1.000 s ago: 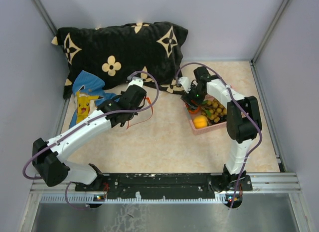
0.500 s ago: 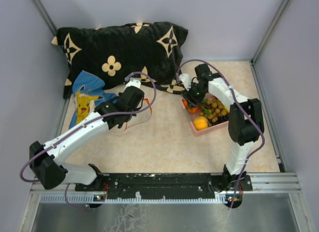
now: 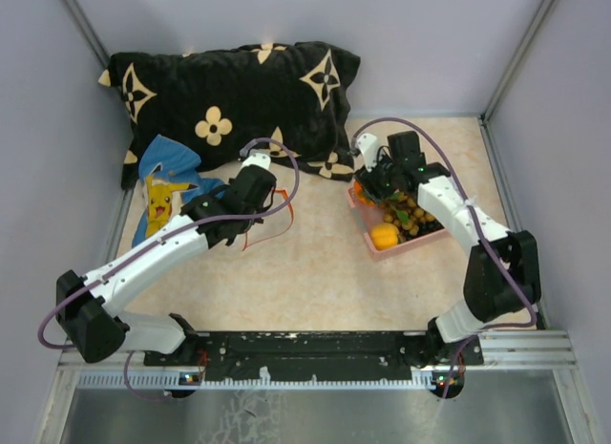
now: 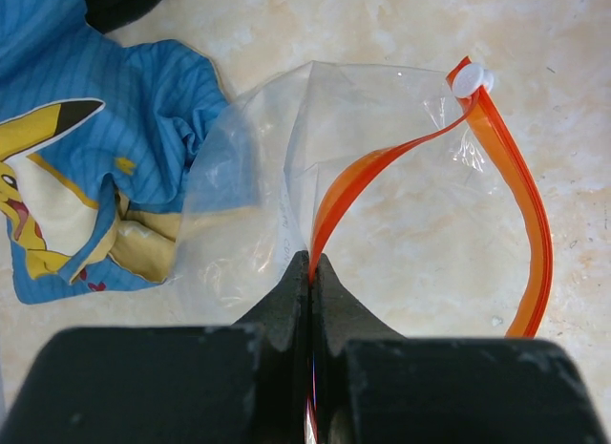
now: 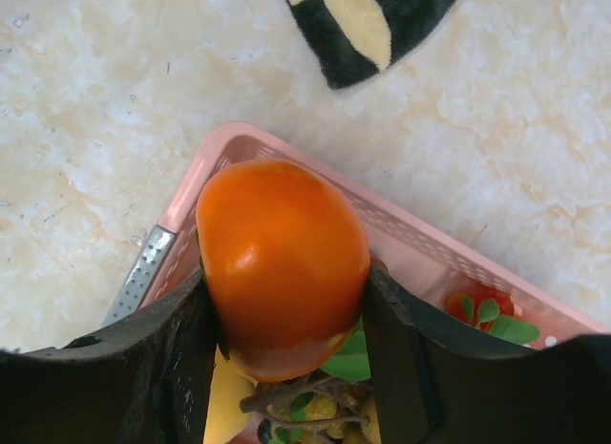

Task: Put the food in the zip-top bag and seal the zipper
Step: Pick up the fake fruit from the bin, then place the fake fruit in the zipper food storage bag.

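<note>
My left gripper point(image 3: 250, 192) is shut on the orange-red zipper point(image 4: 523, 205) of the clear zip-top bag point(image 4: 382, 167), pinching one lip point(image 4: 312, 268). The bag's mouth gapes open in a loop, with the white slider point(image 4: 470, 79) at its far end. My right gripper point(image 3: 372, 186) is shut on an orange toy fruit point(image 5: 282, 258) and holds it over the far-left corner of the pink basket point(image 5: 430, 248). A yellow lemon point(image 3: 385, 236), brownish balls point(image 3: 412, 213) and red and green bits point(image 5: 482, 306) lie in the basket point(image 3: 406, 245).
A blue cartoon-print cloth point(image 3: 167, 181) lies partly under the bag, also seen in the left wrist view point(image 4: 86, 158). A black pillow with tan flowers point(image 3: 229, 91) fills the back; its corner point(image 5: 368, 24) lies just beyond the basket. Walls close in left and right.
My right arm's elbow has swung out to the right, and the gripper has shifted slightly with the orange fruit over the basket's left end. The left arm has barely moved.
</note>
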